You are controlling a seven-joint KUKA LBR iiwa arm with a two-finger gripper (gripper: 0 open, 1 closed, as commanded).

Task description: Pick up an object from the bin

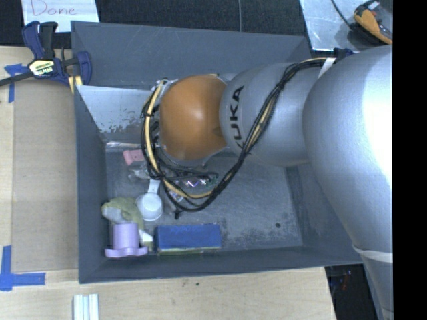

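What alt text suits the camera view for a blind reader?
A silver robot arm with an orange wrist cover reaches from the right into a grey metal bin. Near its lower-left corner lie a blue rectangular block, a lilac plastic piece, a white cap and a pale green lump; a small pink piece lies farther back.

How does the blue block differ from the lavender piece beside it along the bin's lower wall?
Colour: the blue block is deep blue, the lavender piece pale purple. Shape: the blue block is a flat rectangle; the lavender piece is rounded with a flared base. Size: the blue block is clearly longer. Both lie along the same wall of the bin.
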